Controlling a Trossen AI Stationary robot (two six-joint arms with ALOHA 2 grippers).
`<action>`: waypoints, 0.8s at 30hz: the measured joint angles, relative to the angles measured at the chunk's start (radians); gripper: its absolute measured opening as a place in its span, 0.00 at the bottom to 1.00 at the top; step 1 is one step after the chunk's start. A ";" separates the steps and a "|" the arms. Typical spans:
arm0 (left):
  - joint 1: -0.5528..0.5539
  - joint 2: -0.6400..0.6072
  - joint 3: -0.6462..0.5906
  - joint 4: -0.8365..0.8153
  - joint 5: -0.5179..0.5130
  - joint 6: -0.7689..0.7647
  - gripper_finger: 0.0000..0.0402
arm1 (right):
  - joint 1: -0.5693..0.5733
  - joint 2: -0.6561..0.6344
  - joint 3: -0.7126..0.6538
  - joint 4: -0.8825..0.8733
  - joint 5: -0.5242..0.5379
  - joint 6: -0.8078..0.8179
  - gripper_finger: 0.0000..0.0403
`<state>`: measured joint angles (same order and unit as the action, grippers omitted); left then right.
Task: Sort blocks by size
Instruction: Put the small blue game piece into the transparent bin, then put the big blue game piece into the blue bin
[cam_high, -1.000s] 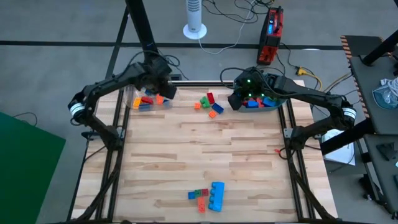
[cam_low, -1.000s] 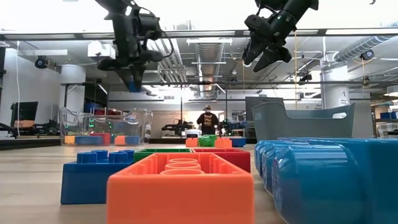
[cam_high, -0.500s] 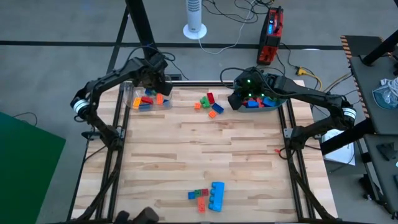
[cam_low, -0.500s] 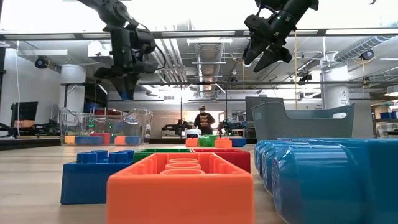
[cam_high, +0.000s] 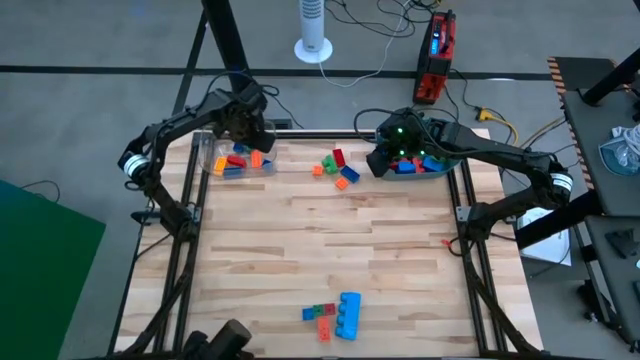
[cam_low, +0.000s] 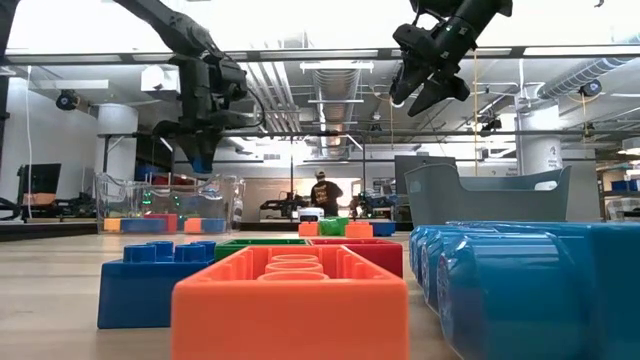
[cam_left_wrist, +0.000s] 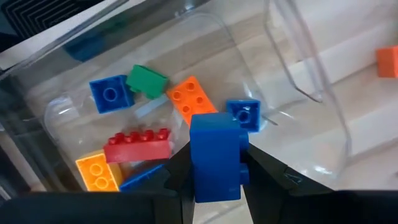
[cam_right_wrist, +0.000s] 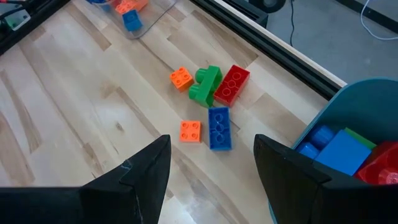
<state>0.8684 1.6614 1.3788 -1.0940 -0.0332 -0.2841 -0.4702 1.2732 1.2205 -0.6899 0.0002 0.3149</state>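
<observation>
The left gripper (cam_left_wrist: 214, 180) hangs over the clear plastic box (cam_high: 212, 152) at the table's (cam_high: 320, 250) far left corner, its jaws closed on a blue brick (cam_left_wrist: 215, 154). Inside the box lie small bricks (cam_left_wrist: 138, 144) in blue, green, orange, red and yellow. The right gripper (cam_right_wrist: 211, 171) is raised near the teal tub (cam_high: 440, 150) at the far right corner, jaws spread wide with nothing between them; the tub holds chunky blue, red and green bricks (cam_right_wrist: 343, 150). A loose cluster (cam_high: 335, 166) of orange, green, red and blue bricks lies near the far edge between box and tub. Another small group (cam_high: 335, 315), with a large light-blue brick, sits near the front edge.
</observation>
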 joint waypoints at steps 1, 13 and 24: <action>0.006 0.003 0.000 0.000 0.000 0.006 0.23 | 0.000 0.000 0.000 0.000 0.000 0.000 0.54; 0.021 0.007 0.000 -0.083 -0.038 -0.041 0.39 | 0.001 0.000 0.000 0.000 -0.001 0.017 0.54; -0.050 -0.057 0.000 -0.072 -0.047 -0.077 0.49 | 0.008 -0.003 -0.001 -0.035 -0.008 0.050 0.54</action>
<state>0.8179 1.6049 1.3788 -1.1658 -0.0805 -0.3609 -0.4625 1.2706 1.2195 -0.7245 -0.0082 0.3648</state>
